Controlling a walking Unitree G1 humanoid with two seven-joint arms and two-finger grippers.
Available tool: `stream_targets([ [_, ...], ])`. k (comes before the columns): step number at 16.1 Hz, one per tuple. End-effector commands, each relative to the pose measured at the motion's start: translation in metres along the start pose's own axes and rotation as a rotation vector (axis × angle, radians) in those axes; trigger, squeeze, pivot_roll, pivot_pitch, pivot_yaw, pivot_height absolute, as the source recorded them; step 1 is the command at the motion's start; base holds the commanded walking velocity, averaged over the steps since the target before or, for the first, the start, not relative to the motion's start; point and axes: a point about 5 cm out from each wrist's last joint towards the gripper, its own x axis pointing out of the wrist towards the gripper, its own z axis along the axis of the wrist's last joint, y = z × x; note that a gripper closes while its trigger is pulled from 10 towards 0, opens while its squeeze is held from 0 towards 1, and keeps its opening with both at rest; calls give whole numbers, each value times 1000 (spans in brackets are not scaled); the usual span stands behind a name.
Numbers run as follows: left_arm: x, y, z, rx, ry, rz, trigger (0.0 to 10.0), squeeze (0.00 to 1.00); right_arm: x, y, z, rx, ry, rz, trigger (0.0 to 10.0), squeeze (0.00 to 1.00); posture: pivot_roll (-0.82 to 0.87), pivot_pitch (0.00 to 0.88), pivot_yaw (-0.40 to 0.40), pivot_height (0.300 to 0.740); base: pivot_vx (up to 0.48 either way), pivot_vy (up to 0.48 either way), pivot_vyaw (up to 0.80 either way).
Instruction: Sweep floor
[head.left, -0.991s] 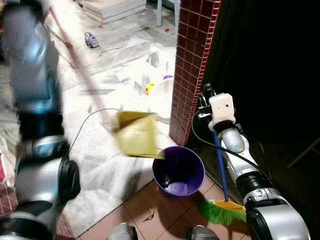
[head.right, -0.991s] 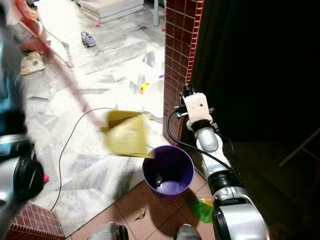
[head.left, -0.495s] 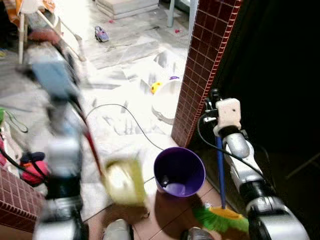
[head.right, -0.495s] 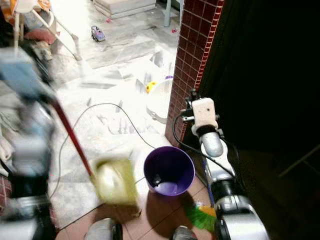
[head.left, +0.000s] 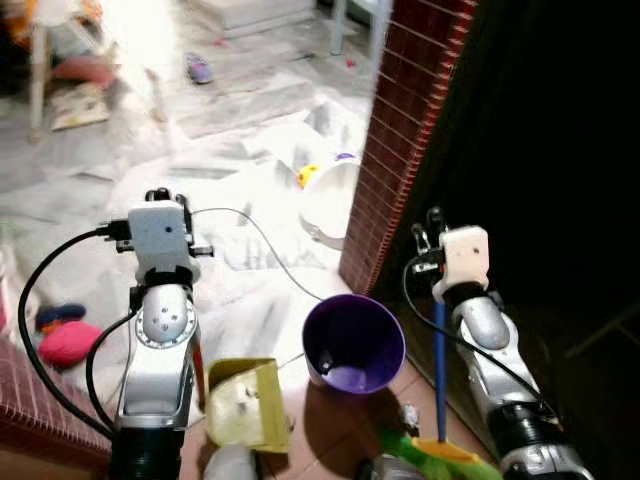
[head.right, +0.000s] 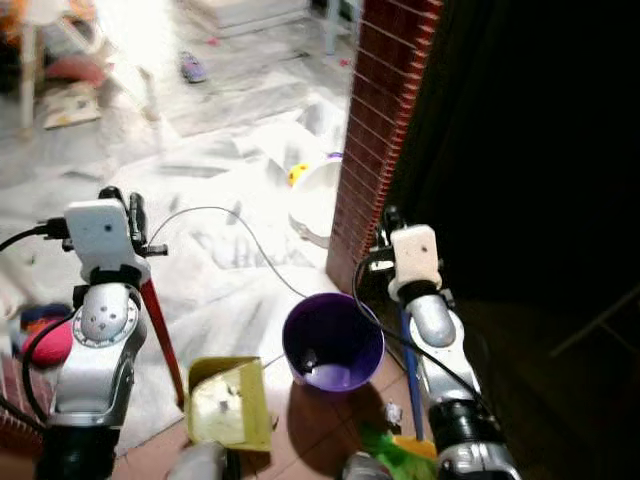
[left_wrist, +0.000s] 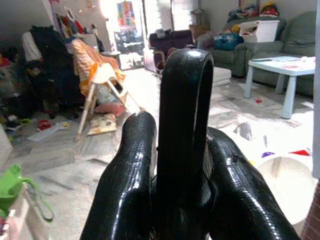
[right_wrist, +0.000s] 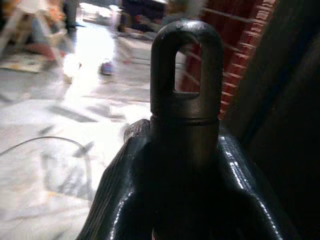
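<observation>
While the broom (head.left: 440, 390) stands upright beside the purple bucket (head.left: 355, 340), its blue handle sits clamped in the right gripper (right_wrist: 187, 150) jaws. Left gripper (left_wrist: 175, 165) jaws clasp the red-handled yellow dustpan (head.left: 245, 405), resting on the floor (head.left: 250, 200) just left of the bucket.

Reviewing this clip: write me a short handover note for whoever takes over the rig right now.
Left gripper: shut on the dustpan handle; the yellow dustpan rests on the tiled floor beside the purple bucket, with some debris in it.
Right gripper: shut on the broom handle; the blue-handled broom stands upright, its green bristles on the floor to the right of the bucket.
Done: some dirt collected.
Left: a scrap lies by the bristles; sweep it in, then empty the dustpan into the bucket.
</observation>
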Motion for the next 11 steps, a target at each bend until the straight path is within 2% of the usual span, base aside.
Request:
stream_targets([
  [1,-2,-2,12,-6,-41,-6,10000,0,2,6,9,22,-24,25,10000,0,-40,0,10,740,0,0,800],
  [2,-4,-3,14,-10,-39,-10,10000,0,2,7,10,27,-24,37,10000,0,-37,0,4,740,0,0,800],
  [6,-5,-5,19,-27,-33,-15,10000,0,0,14,12,44,-8,60,10000,0,-32,0,7,740,-317,0,800],
  [11,-4,-8,23,-36,-30,-37,10000,0,-1,18,12,66,0,62,10000,0,-29,0,17,740,-322,0,86],
])
